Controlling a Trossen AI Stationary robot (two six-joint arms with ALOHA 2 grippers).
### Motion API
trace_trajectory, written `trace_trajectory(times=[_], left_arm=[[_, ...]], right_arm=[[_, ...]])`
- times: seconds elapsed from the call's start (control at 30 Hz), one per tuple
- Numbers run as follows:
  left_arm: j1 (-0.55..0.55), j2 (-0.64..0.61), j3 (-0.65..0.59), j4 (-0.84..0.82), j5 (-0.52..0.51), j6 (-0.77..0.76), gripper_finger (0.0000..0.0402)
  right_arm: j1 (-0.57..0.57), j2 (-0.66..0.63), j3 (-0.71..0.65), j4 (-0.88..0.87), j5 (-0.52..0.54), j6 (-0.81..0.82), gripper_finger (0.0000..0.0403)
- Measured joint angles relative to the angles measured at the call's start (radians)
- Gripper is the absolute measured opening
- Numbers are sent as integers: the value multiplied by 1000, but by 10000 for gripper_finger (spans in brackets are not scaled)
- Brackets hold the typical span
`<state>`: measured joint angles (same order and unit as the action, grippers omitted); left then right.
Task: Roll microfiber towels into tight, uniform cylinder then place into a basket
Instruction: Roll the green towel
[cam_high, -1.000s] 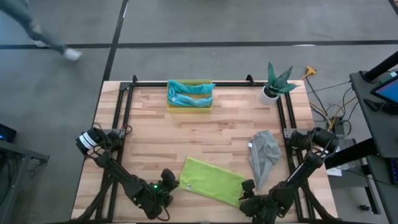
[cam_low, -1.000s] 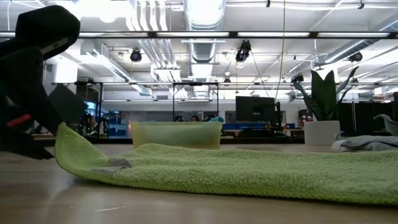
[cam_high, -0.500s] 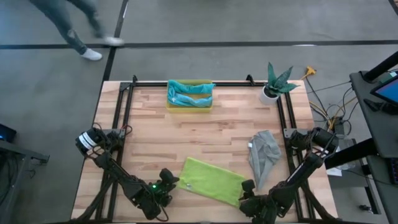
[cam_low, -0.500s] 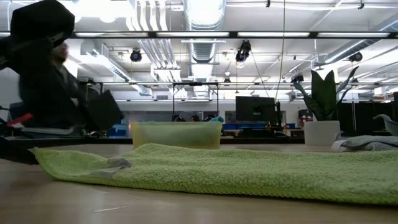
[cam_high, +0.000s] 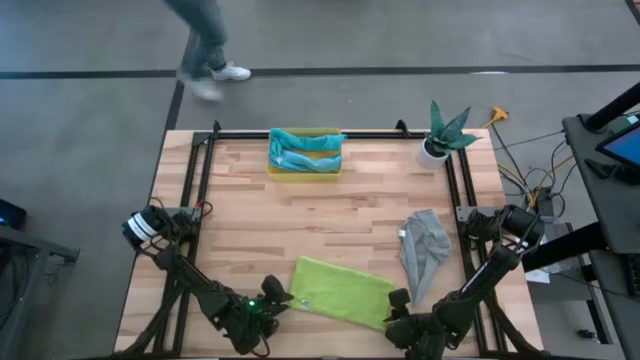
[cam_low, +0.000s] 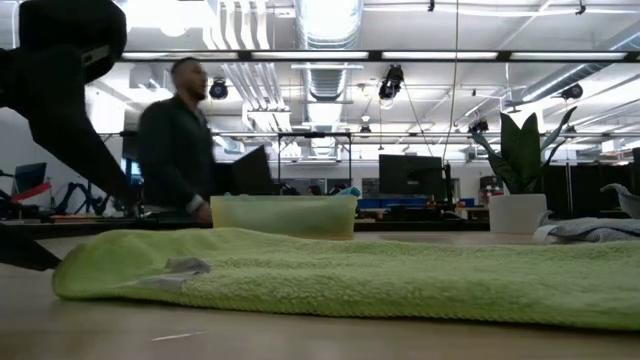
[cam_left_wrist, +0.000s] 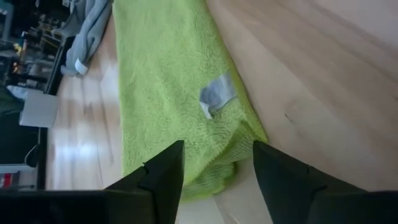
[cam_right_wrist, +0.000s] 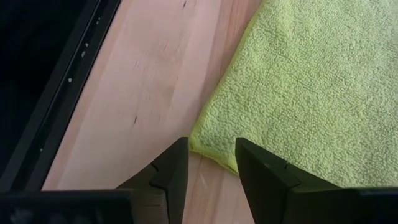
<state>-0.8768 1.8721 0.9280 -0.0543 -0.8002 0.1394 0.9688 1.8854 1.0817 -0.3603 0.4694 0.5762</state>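
A lime green towel (cam_high: 340, 290) lies flat on the table near its front edge, with a grey label (cam_left_wrist: 217, 96) close to its left end. My left gripper (cam_left_wrist: 217, 144) stands open at the towel's near left corner (cam_left_wrist: 227, 177), fingers on either side. My right gripper (cam_right_wrist: 211, 140) stands open at the near right corner (cam_right_wrist: 202, 146), which lies flat on the wood. A grey towel (cam_high: 425, 245) lies crumpled at the right. The yellow basket (cam_high: 305, 170) at the far edge holds teal and light blue towels (cam_high: 305, 148).
A white pot with a plant (cam_high: 440, 140) stands at the far right corner. Black rails (cam_high: 200, 180) run along the table's left, right and far edges. A person (cam_high: 205, 45) walks on the floor beyond the far edge. Bare wood lies between the basket and the green towel.
My left gripper has let go of the green towel's left corner. That corner was held up off the table and now lies flat, while the other end of the towel has stayed put. A person has walked past beyond the far edge.
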Motion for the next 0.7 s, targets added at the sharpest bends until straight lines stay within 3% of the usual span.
trace_trajectory(times=[0.4, 0.7], left_arm=[[0, -3, -21, 2, 21, 0, 128], [7, -4, -23, -1, 144, 48, 127]], right_arm=[[0, 0, 0, 0, 1, 0, 129], [0, 0, 0, 0, 3, 0, 129]])
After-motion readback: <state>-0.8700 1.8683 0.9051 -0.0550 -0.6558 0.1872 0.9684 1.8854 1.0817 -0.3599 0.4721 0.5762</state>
